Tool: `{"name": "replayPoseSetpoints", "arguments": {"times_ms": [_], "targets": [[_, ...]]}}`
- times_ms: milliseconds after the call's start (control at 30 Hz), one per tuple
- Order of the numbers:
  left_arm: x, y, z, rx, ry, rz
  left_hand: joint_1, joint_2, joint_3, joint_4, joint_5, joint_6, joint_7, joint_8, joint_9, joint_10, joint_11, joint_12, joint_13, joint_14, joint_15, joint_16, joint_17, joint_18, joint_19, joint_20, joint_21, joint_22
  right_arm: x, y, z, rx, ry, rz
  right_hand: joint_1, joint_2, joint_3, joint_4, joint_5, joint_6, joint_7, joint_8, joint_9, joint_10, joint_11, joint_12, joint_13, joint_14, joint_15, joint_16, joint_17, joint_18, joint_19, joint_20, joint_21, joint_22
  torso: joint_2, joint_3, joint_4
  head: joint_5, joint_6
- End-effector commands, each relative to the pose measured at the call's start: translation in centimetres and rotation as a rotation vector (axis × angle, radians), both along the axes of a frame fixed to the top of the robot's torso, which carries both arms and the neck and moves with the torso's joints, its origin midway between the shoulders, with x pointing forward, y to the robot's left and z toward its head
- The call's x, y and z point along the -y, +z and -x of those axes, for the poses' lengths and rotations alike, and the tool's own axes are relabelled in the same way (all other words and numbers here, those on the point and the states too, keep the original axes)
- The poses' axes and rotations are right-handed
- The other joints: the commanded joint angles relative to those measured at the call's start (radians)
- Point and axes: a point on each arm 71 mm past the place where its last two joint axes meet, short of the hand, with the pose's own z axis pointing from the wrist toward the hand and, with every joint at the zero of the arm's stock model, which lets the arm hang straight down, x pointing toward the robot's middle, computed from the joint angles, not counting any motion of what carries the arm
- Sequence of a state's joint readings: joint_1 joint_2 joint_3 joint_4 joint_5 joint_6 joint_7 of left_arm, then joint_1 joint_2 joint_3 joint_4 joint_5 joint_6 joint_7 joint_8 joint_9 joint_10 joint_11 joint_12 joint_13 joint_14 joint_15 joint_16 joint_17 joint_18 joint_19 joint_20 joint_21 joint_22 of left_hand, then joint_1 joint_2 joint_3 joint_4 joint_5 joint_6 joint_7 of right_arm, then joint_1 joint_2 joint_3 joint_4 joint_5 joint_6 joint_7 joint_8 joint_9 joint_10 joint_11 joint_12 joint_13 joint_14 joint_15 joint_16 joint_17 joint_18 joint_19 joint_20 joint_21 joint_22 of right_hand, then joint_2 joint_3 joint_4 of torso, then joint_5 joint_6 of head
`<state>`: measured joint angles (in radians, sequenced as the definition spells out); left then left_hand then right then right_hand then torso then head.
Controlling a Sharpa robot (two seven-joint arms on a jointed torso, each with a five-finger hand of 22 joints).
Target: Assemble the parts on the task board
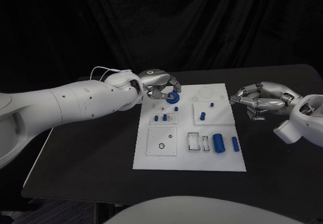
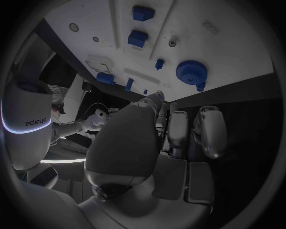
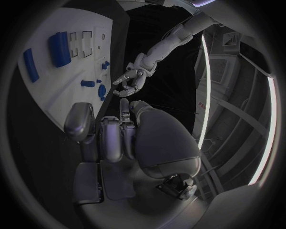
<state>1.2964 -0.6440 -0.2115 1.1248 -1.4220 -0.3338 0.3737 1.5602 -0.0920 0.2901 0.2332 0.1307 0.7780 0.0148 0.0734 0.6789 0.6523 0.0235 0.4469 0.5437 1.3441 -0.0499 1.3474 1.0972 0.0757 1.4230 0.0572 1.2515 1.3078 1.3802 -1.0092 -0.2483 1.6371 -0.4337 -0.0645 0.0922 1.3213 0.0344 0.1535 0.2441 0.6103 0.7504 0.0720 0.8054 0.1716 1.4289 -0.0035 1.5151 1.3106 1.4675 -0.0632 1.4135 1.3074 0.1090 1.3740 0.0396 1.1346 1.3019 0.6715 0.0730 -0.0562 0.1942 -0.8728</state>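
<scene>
Looking down from the head: one white board point(image 1: 190, 162) mid-table point(image 1: 85, 154), long axis running away from the robot. Blue parts counted: one gear point(image 1: 173, 97) at the board's far left corner; three small pegs point(image 1: 158, 117) clustered left of centre; two more pegs point(image 1: 206, 110) on the raised square plate to the right; one thick cylinder point(image 1: 218, 142) and one thin bar point(image 1: 235, 144) near the front right, both lying lengthwise toward the robot. Left robot hand point(image 1: 159, 85) sits over the far left corner, fingers curled down around the gear; whether they grip it I cannot tell. Right robot hand point(image 1: 260, 99) hangs off the board's right edge, fingers curled in, nothing in them.

Left wrist: gear point(image 2: 192, 72) lies flat on the board, toothed rim, round hub, just beyond the fingertips point(image 2: 156, 98); contact unclear. Two blocks point(image 2: 143, 13) lie farther off.

Right wrist: fingers point(image 3: 80, 121) bent inward, holding nothing; cylinder point(image 3: 59, 48) and bar point(image 3: 30, 65) lie parallel.
</scene>
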Motion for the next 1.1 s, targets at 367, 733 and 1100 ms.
{"name": "replayPoseSetpoints", "arguments": {"times_ms": [367,733,1100], "targets": [[1.1,-2.0,0.6,0.009,-0.06,-0.1,-0.018,-0.01,-0.022,-0.002,-0.008,0.012,-0.017,-0.009,-0.046,-0.004,0.01,-0.02,-0.044,-0.012,0.01,-0.015,-0.027,0.003,-0.015,0.003,-0.035,0.156,0.1,-0.4,0.2,-0.014,0.006,0.01,0.015,-0.001,0.009,-0.003,0.009,-0.009,-0.001,0.005,0.002,-0.009,0.0,-0.004,0.06,0.032,-0.004,-0.004,0.029,0.0,-0.008,0.003,-0.001,0.001,-0.001,0.0012,-0.0003,-0.007,0.0],[1.6,-2.7,0.7,-0.007,-0.069,-0.136,-0.018,-0.002,-0.022,-0.01,0.001,0.028,-0.019,-0.006,-0.067,0.019,0.008,-0.011,-0.059,-0.009,0.01,-0.008,-0.023,0.003,-0.012,0.004,-0.034,0.158,0.1,-0.4,0.2,-0.012,0.009,0.006,0.017,-0.001,0.01,-0.004,0.014,-0.01,-0.001,0.005,0.003,-0.009,0.0,-0.004,0.059,0.032,-0.004,-0.004,0.03,0.0,-0.008,0.003,-0.002,0.001,-0.001,-0.0001,-0.0022,-0.003,0.0],[1.8,-3.3,0.6,-0.042,-0.061,-0.158,-0.008,0.01,-0.011,-0.032,0.031,0.079,0.0,0.002,-0.092,0.06,-0.002,0.004,-0.077,-0.01,0.002,-0.002,-0.025,0.004,-0.012,0.0,-0.043,0.157,0.1,-0.6,0.3,-0.014,0.012,0.004,0.02,-0.001,0.013,-0.006,0.019,-0.01,-0.001,0.005,0.003,-0.01,0.001,-0.004,0.058,0.032,-0.003,-0.004,0.029,0.0,-0.008,0.003,-0.003,0.001,-0.001,0.0011,0.0001,-0.008,0.0]]}}
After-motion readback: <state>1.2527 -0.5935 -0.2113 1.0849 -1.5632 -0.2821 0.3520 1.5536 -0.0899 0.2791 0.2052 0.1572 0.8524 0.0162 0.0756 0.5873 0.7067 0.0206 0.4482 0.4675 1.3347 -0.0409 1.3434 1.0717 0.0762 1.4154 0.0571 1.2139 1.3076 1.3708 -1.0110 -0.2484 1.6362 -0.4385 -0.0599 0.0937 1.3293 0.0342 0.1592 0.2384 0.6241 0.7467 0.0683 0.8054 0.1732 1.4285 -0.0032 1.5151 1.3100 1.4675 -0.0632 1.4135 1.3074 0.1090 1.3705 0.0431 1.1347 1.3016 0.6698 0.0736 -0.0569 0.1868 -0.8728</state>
